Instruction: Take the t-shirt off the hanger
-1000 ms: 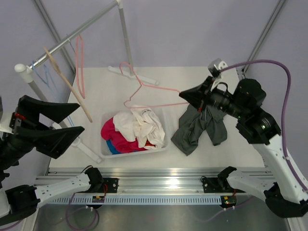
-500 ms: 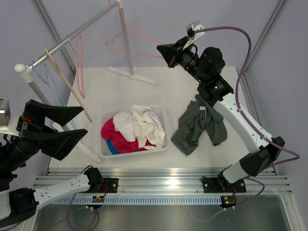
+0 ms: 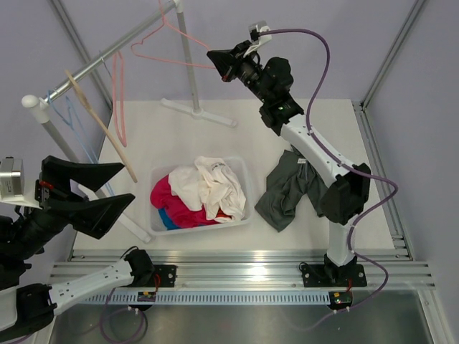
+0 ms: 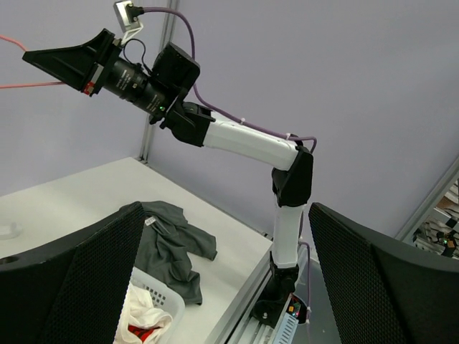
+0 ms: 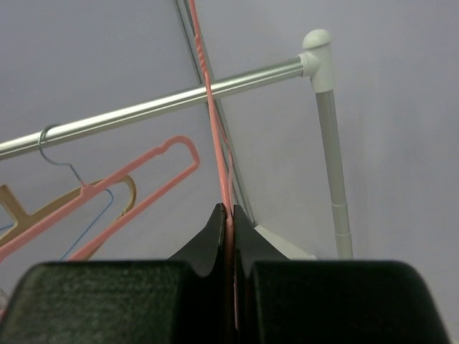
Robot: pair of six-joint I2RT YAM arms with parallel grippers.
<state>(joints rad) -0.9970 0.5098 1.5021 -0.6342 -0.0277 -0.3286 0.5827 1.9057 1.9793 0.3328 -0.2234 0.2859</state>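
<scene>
Right tool (image 3: 212,55) high, pinched closed; left tool (image 3: 126,182) spread wide.

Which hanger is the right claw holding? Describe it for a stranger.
Find the silver clothes rail at back left. Near its upright post the right claw pinches the hanger: thin salmon wire, unlike the thicker pink hanger and beige hanger on the rail.

Lilac walls (image 3: 358,29), white table (image 3: 215,143)

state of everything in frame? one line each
t-shirt: off hanger, crumpled on table
hanger: bare, held aloft
right gripper: jaws shut on hanger
left gripper: jaws open, empty
basket: full of clothes
</scene>
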